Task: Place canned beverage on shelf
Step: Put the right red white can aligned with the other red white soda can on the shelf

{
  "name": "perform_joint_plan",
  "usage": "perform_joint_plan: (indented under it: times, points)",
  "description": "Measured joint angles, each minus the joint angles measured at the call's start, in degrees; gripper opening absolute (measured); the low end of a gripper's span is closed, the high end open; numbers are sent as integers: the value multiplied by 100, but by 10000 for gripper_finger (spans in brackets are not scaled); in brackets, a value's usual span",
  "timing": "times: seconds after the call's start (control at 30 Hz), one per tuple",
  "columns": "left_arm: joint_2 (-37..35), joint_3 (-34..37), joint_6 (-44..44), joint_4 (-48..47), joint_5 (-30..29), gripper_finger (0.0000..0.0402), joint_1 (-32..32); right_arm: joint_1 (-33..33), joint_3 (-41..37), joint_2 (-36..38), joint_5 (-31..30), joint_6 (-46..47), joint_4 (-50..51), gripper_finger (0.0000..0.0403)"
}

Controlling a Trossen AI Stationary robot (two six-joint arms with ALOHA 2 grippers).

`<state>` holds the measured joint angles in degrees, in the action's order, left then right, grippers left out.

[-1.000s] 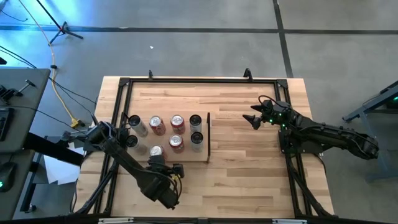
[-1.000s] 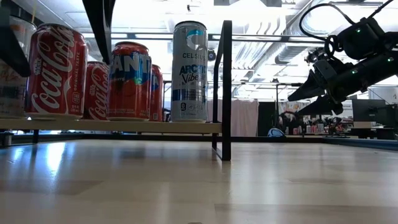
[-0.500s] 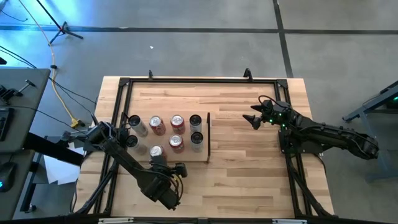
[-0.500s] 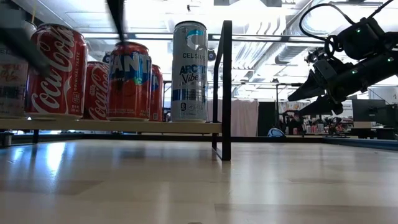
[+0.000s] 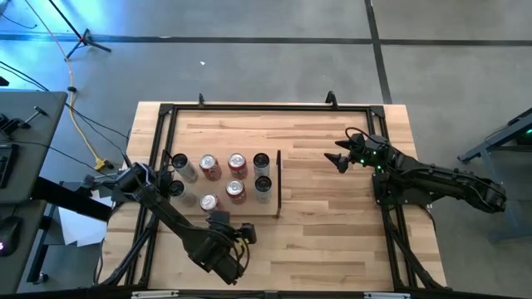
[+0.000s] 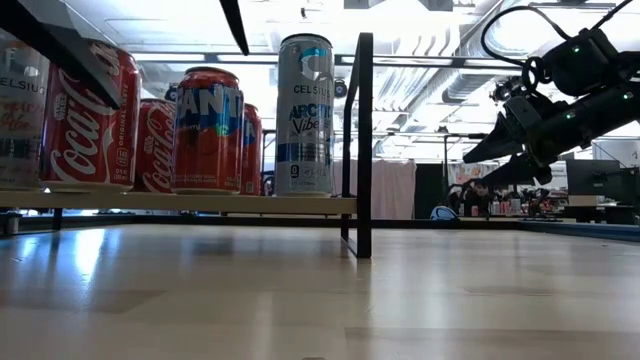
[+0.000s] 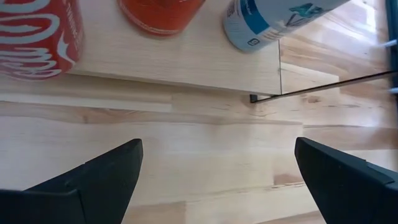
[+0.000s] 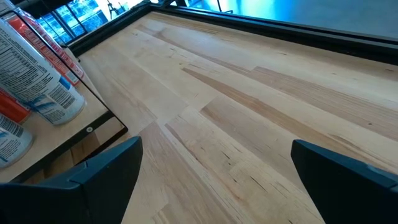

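Note:
The shelf is a pale-wood panel on the table's left half, with a dark upright strip along its right edge. Several cans stand upright on it. Nearest the front are a red Coca-Cola can, an orange can and a white Celsius can. My left gripper hovers just off the shelf's near edge, open and empty. Its wrist view shows the shelf's edge and the cans' bases. My right gripper is open and empty above the table's right half.
Bare wooden tabletop lies right of the shelf and in front of it. A black metal frame runs around the table's edges. Cables and other equipment lie on the floor beyond the table's left side.
My left gripper has drawn back from the Coca-Cola can toward the table's near edge and a little to the right, its fingers staying open. The can stands where it was on the shelf.

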<state>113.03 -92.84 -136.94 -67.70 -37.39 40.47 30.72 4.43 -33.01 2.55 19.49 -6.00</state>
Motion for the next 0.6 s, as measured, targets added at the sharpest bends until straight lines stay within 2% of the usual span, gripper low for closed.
perform_joint_plan:
  times: [0.6]
  points:
    - [2, 0, -417, -136, 380, 394, 43, 0, 0, -2, 0, -2, 0, 399]
